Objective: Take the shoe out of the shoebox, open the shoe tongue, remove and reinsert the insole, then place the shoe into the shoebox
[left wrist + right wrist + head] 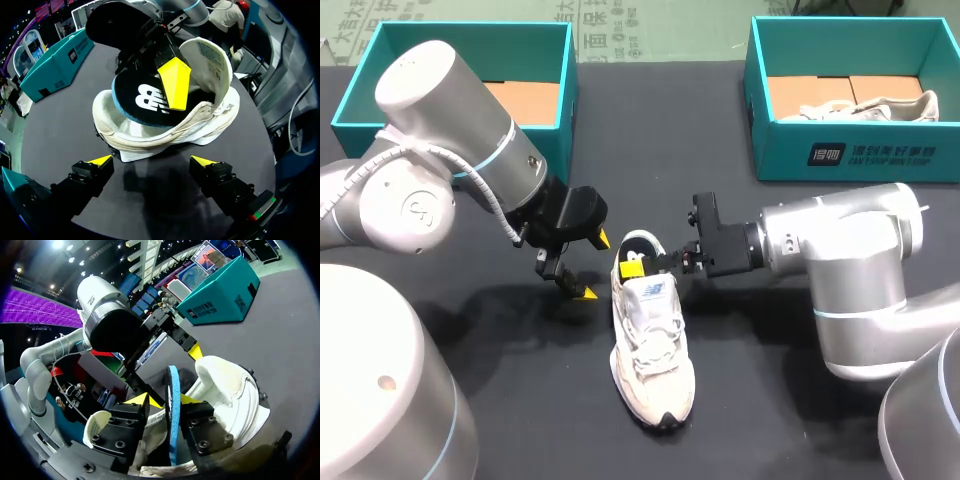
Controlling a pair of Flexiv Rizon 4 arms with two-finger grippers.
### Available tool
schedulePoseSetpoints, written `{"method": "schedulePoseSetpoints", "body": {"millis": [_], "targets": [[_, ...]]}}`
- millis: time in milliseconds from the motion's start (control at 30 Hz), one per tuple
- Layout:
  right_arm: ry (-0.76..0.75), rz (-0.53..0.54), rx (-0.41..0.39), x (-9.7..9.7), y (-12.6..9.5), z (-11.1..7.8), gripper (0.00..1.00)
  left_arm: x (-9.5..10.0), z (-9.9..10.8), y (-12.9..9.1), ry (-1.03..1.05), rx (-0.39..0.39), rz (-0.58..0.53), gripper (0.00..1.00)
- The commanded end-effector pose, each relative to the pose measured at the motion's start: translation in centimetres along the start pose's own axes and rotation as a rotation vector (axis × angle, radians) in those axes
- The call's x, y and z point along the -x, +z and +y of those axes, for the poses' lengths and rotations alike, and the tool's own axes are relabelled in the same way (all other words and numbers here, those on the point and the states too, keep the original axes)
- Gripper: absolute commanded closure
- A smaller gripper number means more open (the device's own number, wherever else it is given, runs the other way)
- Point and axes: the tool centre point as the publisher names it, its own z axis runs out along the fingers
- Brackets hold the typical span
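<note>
A white sneaker point(655, 350) lies on the black table, toe toward me, heel toward the boxes. Its tongue point(207, 55) stands folded up. A black insole point(142, 100) with a blue edge sits tilted in the heel opening. My right gripper point(642, 264) reaches into that opening, one yellow finger point(175, 82) lying over the insole. Along its own fingers, the insole's blue edge point(174, 405) stands between them, with a gap on one side, so the gripper point(167, 401) is open. My left gripper point(596, 266) hovers wide open just left of the heel point(165, 135), holding nothing point(152, 161).
A teal shoebox point(460, 75) stands at the back left with brown card inside. A second teal shoebox point(850, 150) at the back right holds another pale shoe point(870, 108). Black tabletop lies open in front of and around the sneaker.
</note>
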Motion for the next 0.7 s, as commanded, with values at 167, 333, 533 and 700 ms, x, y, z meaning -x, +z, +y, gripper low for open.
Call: {"method": "schedulePoseSetpoints", "body": {"millis": [167, 333, 533, 700], "targets": [[-0.011, -0.025, -0.011, -0.6, -0.9, 1.2, 0.65, -0.1, 0.0, 0.0, 0.001, 0.002, -0.002, 0.0], [0.011, -0.009, -0.001, 0.6, -0.9, 1.2, 1.0, -0.1, 0.0, 0.0, 0.001, 0.002, -0.002, 0.0], [0.07, 0.019, 0.013, 1.9, -0.2, -0.7, 1.0, -0.1, 0.0, 0.0, 0.001, 0.002, -0.002, 0.0], [0.098, 0.004, 0.024, 1.6, 0.3, -2.1, 1.0, -0.1, 0.0, 0.0, 0.001, 0.002, -0.002, 0.0]]}}
